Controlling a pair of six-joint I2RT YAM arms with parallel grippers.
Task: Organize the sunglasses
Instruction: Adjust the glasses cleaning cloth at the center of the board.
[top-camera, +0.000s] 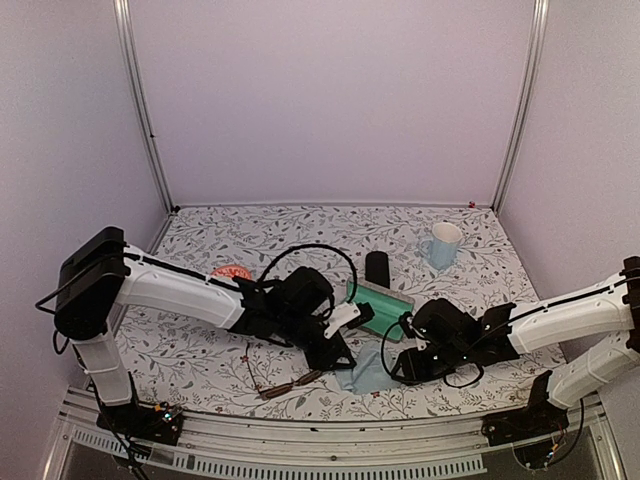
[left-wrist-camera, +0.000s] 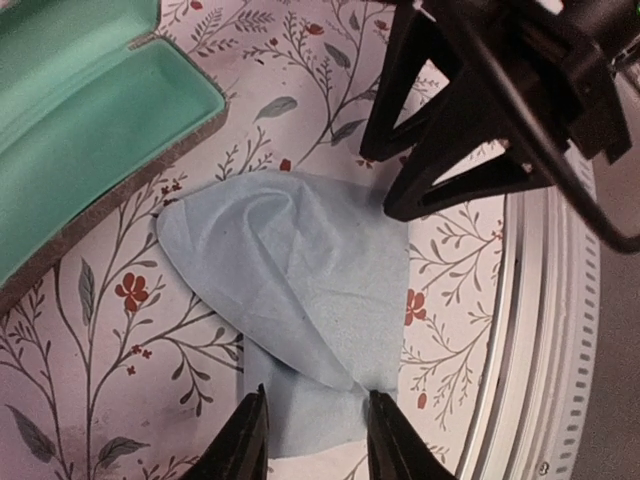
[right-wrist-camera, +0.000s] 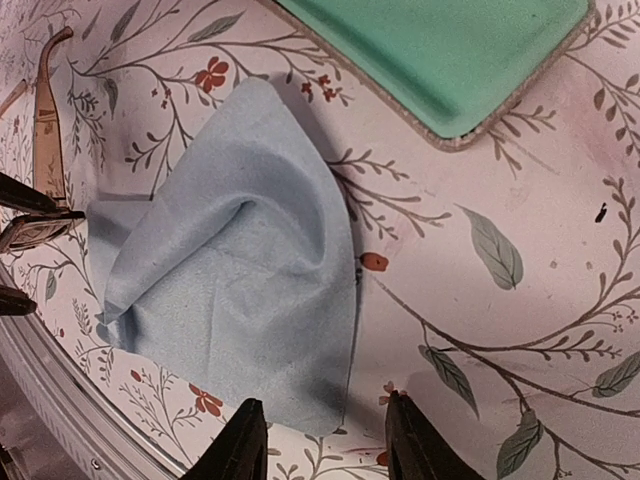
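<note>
Lying long axis left-right: brown sunglasses (top-camera: 290, 384); left tool (left-wrist-camera: 315, 400), right tool (right-wrist-camera: 322, 405) part-open, empty

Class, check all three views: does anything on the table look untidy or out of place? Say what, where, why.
The blue cloth lies crumpled, folded over itself, on the table beside the open green-lined case. The brown sunglasses sit loose near the table's front edge, outside any case.

Pale lilac walls (top-camera: 330, 100), metal corner posts (top-camera: 148, 110), floral tabletop (top-camera: 200, 350)

blue cloth (right-wrist-camera: 250, 250) — crumpled, beside open green-lined case (top-camera: 380, 298) | mug (top-camera: 443, 243) | black case (top-camera: 377, 266)
</note>
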